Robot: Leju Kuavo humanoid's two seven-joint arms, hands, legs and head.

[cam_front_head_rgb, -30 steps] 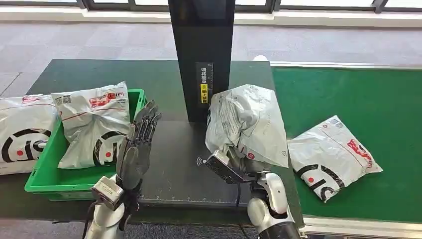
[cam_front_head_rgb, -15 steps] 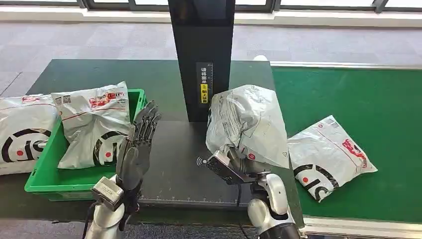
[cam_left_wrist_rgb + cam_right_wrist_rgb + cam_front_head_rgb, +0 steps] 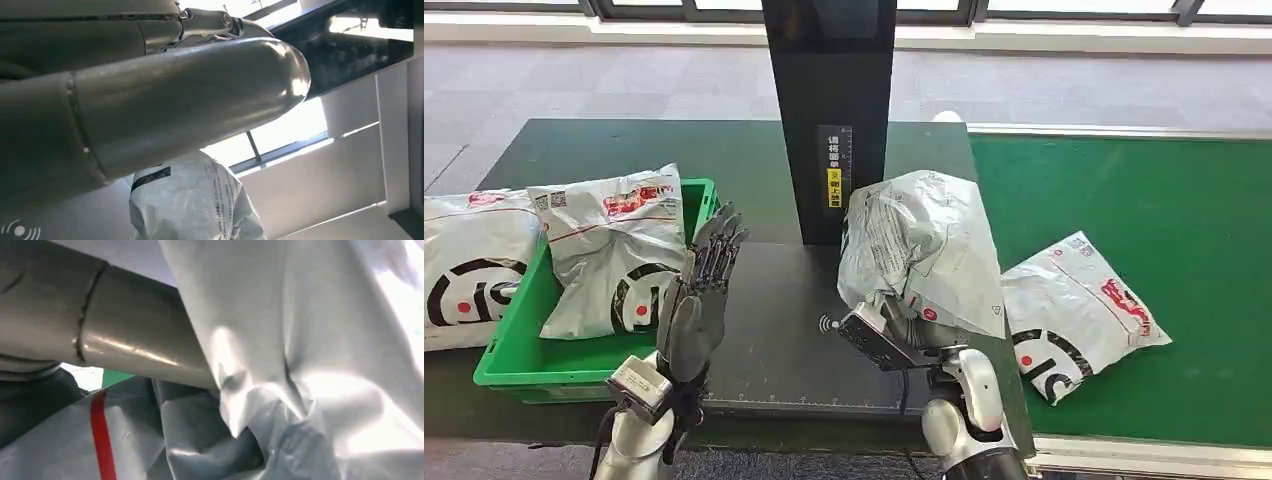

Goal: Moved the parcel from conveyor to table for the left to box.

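I have the crumpled grey-white plastic mailer parcel resting on my open right hand; its fingers are under the bag's lower folds, and the right wrist view shows film bunched tight against the thumb. The parcel stands upright above those fingers, over the dark scanning plate of the desk, just beside the black upright scanner column. I judge it is held high and label-side toward the column so the code can be read before set-down.

My left hand is raised on edge, fingers together and straight, holding nothing, between the plate and the green plastic crate. It seems posted there to receive the parcel for boxing. A second printed mailer already leans inside the crate, beyond the left fingers' backs.

Another white mailer with red and black print lies on the green conveyor belt, well apart from the right fingers. One more mailer rests outside the crate.
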